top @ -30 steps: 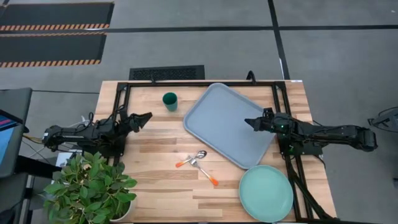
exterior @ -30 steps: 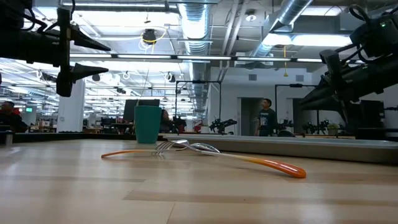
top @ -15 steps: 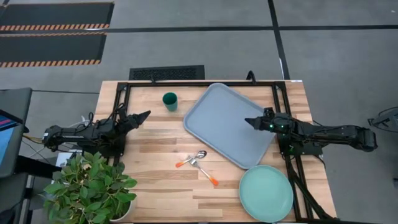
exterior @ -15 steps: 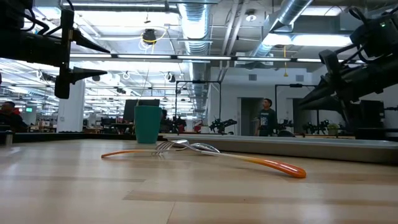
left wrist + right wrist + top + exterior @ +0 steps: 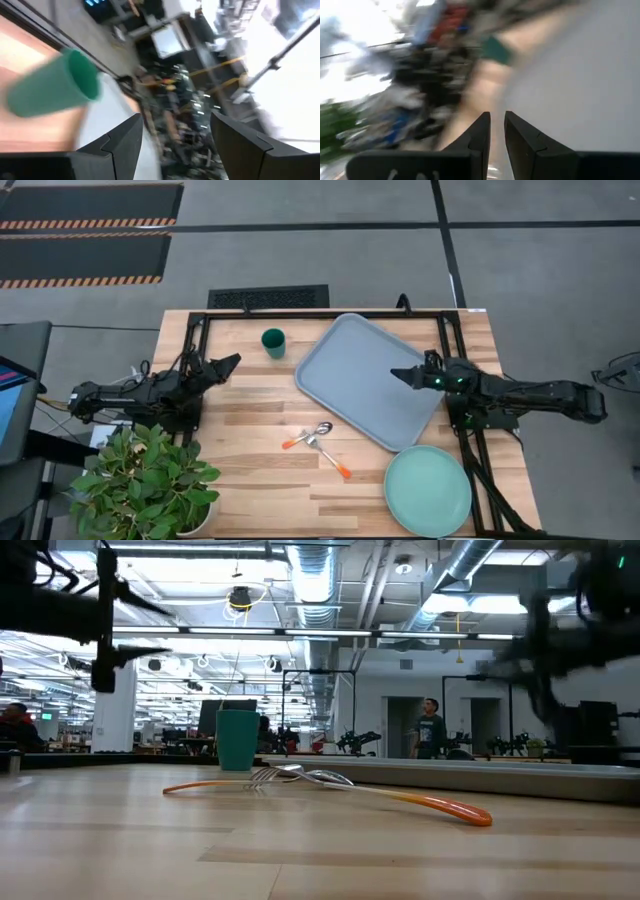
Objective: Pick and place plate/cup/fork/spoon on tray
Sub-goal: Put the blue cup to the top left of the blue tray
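The dark green cup (image 5: pixel 273 342) stands upright on the table at the far middle, left of the blue-grey tray (image 5: pixel 360 350). The orange-handled spoon (image 5: pixel 306 436) and fork (image 5: pixel 330 459) lie crossed on the wood near the tray's near edge. The mint-green plate (image 5: pixel 428 490) lies flat at the near right corner. My left gripper (image 5: pixel 233 362) is open and empty, above the table left of the cup; its wrist view shows the cup (image 5: pixel 55 92) ahead. My right gripper (image 5: pixel 394 374) is slightly open and empty, above the tray's right part.
A potted green plant (image 5: pixel 145 480) stands at the near left corner beside my left arm. A black frame (image 5: pixel 300 313) runs along the table's far edge and right side. Bare wood lies between the cup, the cutlery and the plant.
My left gripper has swung a little toward the table's far edge, toward the cup. My right gripper has shifted slightly toward the table's left over the tray and has risen a little in the low view, where it now shows blurred. Nothing on the table has moved.
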Robot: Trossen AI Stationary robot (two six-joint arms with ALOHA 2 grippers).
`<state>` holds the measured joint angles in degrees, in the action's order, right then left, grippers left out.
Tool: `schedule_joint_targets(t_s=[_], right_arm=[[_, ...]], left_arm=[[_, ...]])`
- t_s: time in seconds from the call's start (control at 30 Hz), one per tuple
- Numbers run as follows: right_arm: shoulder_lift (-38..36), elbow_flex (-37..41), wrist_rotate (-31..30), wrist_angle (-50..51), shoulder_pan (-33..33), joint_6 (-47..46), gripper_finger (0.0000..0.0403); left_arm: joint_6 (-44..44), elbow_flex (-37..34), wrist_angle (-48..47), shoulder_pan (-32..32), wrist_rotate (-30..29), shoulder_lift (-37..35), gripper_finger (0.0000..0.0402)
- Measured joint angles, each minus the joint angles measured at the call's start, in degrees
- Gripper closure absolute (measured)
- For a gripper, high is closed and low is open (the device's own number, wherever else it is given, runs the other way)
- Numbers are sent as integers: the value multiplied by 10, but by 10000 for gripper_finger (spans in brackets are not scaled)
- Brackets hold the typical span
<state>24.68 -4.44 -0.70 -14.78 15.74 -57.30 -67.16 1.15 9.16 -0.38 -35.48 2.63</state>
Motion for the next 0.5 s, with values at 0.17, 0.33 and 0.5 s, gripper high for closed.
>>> schedule_joint_targets(t_s=[0.17, 0.33, 0.5], right_arm=[[2, -104, 83, 13, 14, 59, 320], [23, -243, 88, 151, 16, 135, 320], [64, -392, 79, 422, 16, 217, 320]], left_arm=[[19, 25, 68, 0, 26, 1, 181], [82, 115, 64, 0, 25, 46, 181], [96, 244, -63, 0, -1, 166, 181]])
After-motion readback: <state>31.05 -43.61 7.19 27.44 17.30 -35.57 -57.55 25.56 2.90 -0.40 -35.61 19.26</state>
